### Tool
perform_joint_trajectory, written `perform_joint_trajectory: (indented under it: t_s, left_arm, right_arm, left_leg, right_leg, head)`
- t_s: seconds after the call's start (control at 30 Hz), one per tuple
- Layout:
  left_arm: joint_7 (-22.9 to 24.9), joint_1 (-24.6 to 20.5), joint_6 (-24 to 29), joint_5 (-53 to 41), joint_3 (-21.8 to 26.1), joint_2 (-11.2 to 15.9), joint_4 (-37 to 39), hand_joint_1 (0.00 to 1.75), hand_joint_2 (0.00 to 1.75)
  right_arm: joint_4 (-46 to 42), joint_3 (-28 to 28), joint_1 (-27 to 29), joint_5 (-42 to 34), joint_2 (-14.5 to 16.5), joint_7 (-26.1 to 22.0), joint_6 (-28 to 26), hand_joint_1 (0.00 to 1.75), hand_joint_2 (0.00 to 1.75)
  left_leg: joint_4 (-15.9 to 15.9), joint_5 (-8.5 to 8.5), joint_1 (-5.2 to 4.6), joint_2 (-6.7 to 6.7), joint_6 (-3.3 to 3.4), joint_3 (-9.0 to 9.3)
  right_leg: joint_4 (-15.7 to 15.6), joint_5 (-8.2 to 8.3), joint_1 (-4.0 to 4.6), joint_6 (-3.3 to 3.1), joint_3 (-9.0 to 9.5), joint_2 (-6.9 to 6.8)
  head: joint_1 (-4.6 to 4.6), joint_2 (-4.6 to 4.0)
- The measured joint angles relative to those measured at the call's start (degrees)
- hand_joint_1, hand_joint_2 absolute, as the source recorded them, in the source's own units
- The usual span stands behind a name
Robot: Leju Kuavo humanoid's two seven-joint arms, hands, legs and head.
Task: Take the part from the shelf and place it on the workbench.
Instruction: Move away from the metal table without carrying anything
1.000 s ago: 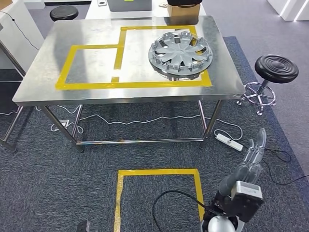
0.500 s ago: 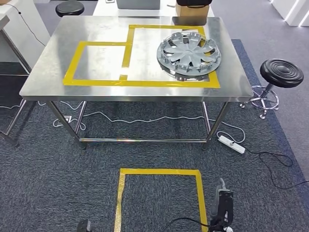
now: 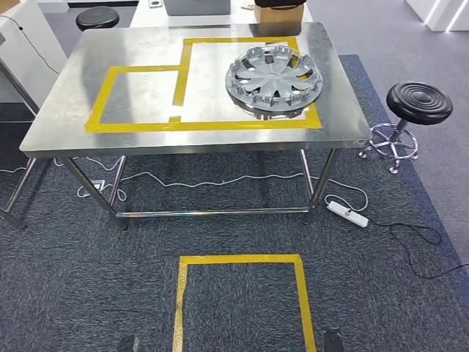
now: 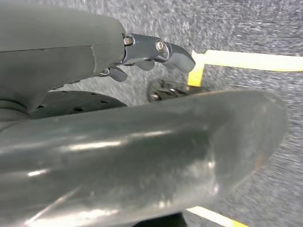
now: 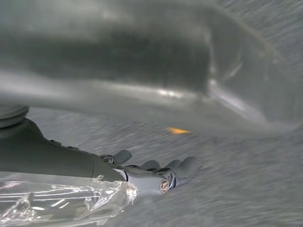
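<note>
Fingers [image 4: 157,49] of the left hand [image 4: 107,52] are seen in the left wrist view stretched out nearly straight over grey carpet [image 4: 250,28], with nothing between them and the thick thumb across the frame; the hand is released and empty. A strip of yellow floor tape [image 4: 250,60] is seen beyond the fingertips.

Across the right wrist view, the right hand [image 5: 136,172] is likewise extended over blurred carpet, fingers [image 5: 178,168] apart and loosely straight, nothing grasped. A piece of clear plastic wrap [image 5: 64,203] is seen along the wrist cover.

From the head view, the part, a silver hubcap [image 3: 273,81], is found lying on the steel workbench [image 3: 72,132], at about 1 o'clock from the frame's centre, inside the larger yellow tape outline [image 3: 243,126] and near its far right corner. It is laid flat with its inner side and clips turned upward; being round, no long axis can be given, and its central axis is pointed straight up. A black stool [image 3: 418,103] is stood at 3 o'clock of the bench, a power strip [image 3: 346,214] on the carpet below, and a yellow floor square [image 3: 242,261] at 6 o'clock.

The placing is judged done. The remaining step is judged best served by keeping both arms low, clear of the bench edge, so the hubcap is not nudged out of its outline.
</note>
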Motion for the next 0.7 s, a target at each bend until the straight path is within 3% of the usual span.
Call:
perform_joint_trajectory:
  t_s: [0.07, 0.13, 0.2, 0.3, 0.33, 0.37, 0.4, 0.47, 0.53, 0.63, 0.7]
  left_arm:
    - [1.5, 0.0, 1.5, -1.1, -0.6, 0.0, 0.0, 0.0, 0.0]
    - [2.8, 0.2, 3.0, -1.8, -1.0, -0.1, 0.0, 0.0, 0.0]
    - [3.3, 0.4, 3.7, -2.2, -1.3, -0.2, 0.0, 0.0, 0.0]
    - [3.6, 0.5, 4.0, -2.5, -1.9, -0.3, 0.0, 0.0, 0.0]
    - [4.0, 0.6, 4.3, -2.8, -2.1, -0.3, 0.0, 0.0, 0.0]
    - [4.6, 0.6, 4.8, -3.2, -2.2, -0.3, 0.0, 0.0, 0.0]
    - [5.4, 0.6, 5.4, -3.9, -2.4, -0.3, 0.0, 0.0, 0.0]
    - [8.0, 0.7, 7.0, -6.9, -3.3, -0.3, 0.0, 0.0, 0.0]
    - [11.7, 0.8, 8.0, -12.7, -5.7, -0.3, 0.0, 0.0, 0.0]
    - [16.4, 1.0, 8.3, -20.7, -11.4, -0.1, 0.0, 0.0, 0.0]
    - [17.4, 1.1, 8.5, -22.2, -14.3, -0.1, 0.0, 0.0, 0.0]
  right_arm:
    - [0.7, 0.0, 0.1, 0.4, -0.2, 2.1, -1.5, 0.0, 0.0]
    - [1.2, 0.0, 0.1, 0.5, -0.3, 3.0, -2.3, 0.0, 0.0]
    - [1.6, 0.0, 0.1, 0.5, -0.4, 3.4, -2.6, 0.0, 0.0]
    - [2.1, 0.0, 0.1, 0.5, -0.5, 3.6, -2.7, 0.0, 0.0]
    - [2.2, 0.0, 0.1, 0.6, -0.6, 3.7, -2.8, 0.0, 0.0]
    - [2.3, 0.0, 0.2, 0.7, -0.6, 4.0, -3.0, 0.0, 0.0]
    - [2.5, 0.0, 0.2, 0.9, -0.6, 4.2, -3.2, 0.0, 0.0]
    - [2.6, 0.0, 0.1, 1.4, -0.7, 4.8, -3.7, 0.0, 0.0]
    - [2.6, 0.0, -0.3, 1.9, -0.8, 5.5, -4.4, 0.0, 0.0]
    - [2.8, 0.0, -0.6, 2.6, -0.9, 7.1, -5.3, 0.0, 0.0]
    - [3.0, -0.2, -0.6, 2.8, -1.0, 8.1, -5.7, 0.0, 0.0]
  left_leg:
    - [-3.6, 0.59, 0.02, -0.09, 0.38, 1.68]
    - [-3.9, 0.66, 0.03, -0.12, 0.96, 1.6]
    - [-4.0, 0.89, 0.16, -0.05, 1.55, 1.57]
    - [-4.0, 1.07, 0.2, 0.06, 2.1, 1.41]
    - [-4.0, 1.1, 0.18, 0.09, 2.14, 1.36]
    - [-4.0, 1.11, 0.18, 0.11, 2.15, 1.35]
    - [-4.0, 1.13, 0.18, 0.11, 2.12, 1.36]
    - [-3.9, 1.19, 0.18, 0.09, 1.97, 1.43]
    - [-3.7, 1.18, -0.07, 0.02, 1.49, 1.27]
    - [-3.6, 1.43, -0.16, 0.01, 0.53, 0.97]
    - [-2.5, 0.42, -0.03, 0.07, -0.07, 0.43]
  right_leg:
    - [0.2, 0.08, 0.26, 0.53, -0.33, 0.1]
    - [0.2, 0.21, 0.22, 1.03, -0.52, 0.12]
    - [2.0, -1.2, 0.12, 1.6, -1.34, 0.06]
    - [12.5, -6.85, 0.03, 2.28, -5.86, -0.03]
    - [15.7, -8.01, 0.01, 2.37, -7.2, -0.03]
    - [17.0, -8.09, 0.0, 2.41, -7.63, -0.03]
    - [16.0, -7.14, -0.03, 2.41, -6.94, -0.03]
    - [8.7, -3.63, -0.22, 2.36, -2.92, -0.04]
    - [2.2, -1.72, -0.36, 2.08, 0.58, 0.09]
    - [0.7, -1.48, -0.24, 1.04, 1.03, 0.33]
    - [0.5, -1.16, -0.31, 0.29, 0.94, 0.44]
  head:
    - [0.02, 0.0]
    - [0.08, 0.0]
    - [0.26, 0.0]
    - [0.59, 0.0]
    - [0.61, 0.0]
    - [0.63, 0.0]
    - [0.63, 0.0]
    - [0.64, 0.0]
    - [0.62, 0.0]
    - [0.45, 0.0]
    - [0.33, 0.0]
